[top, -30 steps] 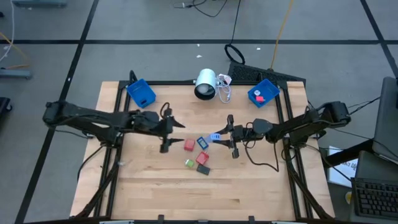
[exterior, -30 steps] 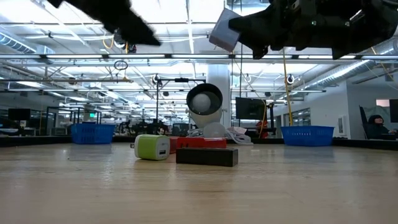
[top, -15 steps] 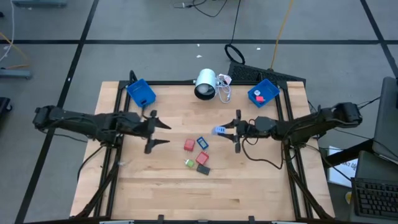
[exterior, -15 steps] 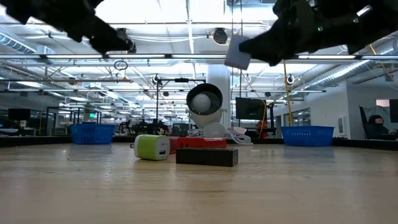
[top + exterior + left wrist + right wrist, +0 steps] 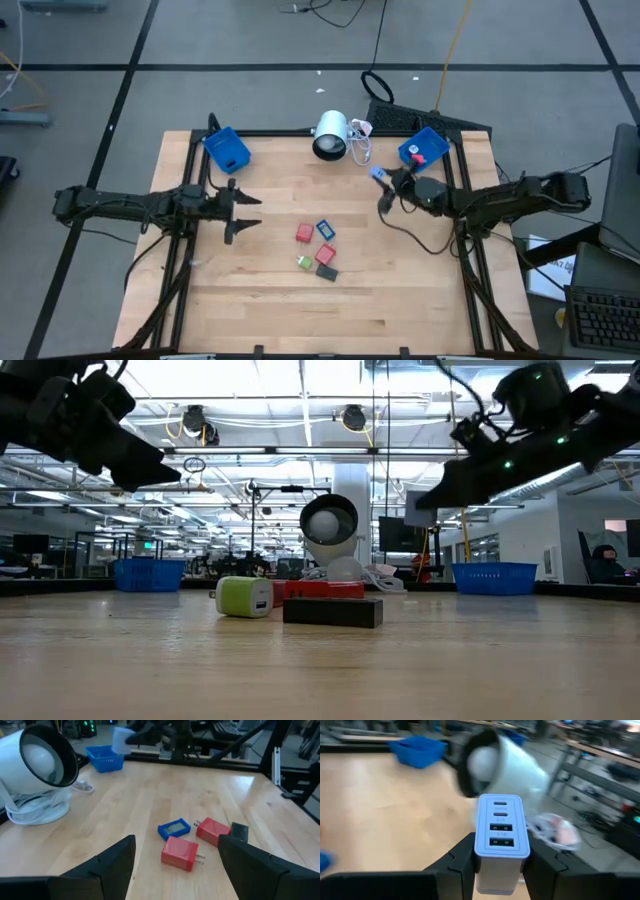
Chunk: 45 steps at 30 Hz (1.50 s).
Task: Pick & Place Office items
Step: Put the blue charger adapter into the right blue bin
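Note:
My right gripper [image 5: 385,182] hangs above the table's far right part, near the right blue bin [image 5: 424,148], shut on a pale blue-white charger block [image 5: 501,837]. That block shows in the low view too [image 5: 415,510]. My left gripper [image 5: 241,211] stands open over the left side, with nothing between its fingers. On the table's middle lie the other office items: a red piece [image 5: 304,233], a blue piece [image 5: 326,229], a second red one [image 5: 325,254], a green one [image 5: 305,262] and a dark grey one [image 5: 327,272]. My right gripper pinches the charger block between its two fingers by two opposite side faces, at the end nearest the wrist [image 5: 481,867]. The fingers come about level from the table's right side. The block sticks out past the fingertips, its socket face [image 5: 501,827] toward the wrist camera, lifted clear of the table.
A white lamp-like cylinder [image 5: 331,135] with a coiled cable lies at the far middle. A second blue bin [image 5: 227,149] stands at the far left. The right bin holds a red piece. Bare wood lies along the near half of the table.
My right gripper has carried the charger block from above the middle pieces toward the far right, close to the right bin, swinging round as it went. My left gripper has drawn back toward the table's left edge and sunk lower.

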Each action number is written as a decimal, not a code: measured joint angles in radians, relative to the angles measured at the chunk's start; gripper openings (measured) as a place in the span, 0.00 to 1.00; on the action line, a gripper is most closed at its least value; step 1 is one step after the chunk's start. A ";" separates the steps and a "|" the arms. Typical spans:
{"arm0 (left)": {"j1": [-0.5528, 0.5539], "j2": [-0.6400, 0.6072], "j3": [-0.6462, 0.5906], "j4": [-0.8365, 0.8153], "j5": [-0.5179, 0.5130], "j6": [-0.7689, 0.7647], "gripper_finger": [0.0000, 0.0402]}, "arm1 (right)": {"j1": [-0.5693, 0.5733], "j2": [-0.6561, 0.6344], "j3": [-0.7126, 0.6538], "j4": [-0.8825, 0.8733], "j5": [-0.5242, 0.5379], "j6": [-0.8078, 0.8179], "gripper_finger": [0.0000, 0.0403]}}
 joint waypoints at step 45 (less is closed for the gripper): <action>0.003 -0.001 -0.023 0.029 -0.031 0.076 0.64 | -0.637 0.054 0.001 -0.312 0.126 0.038 0.30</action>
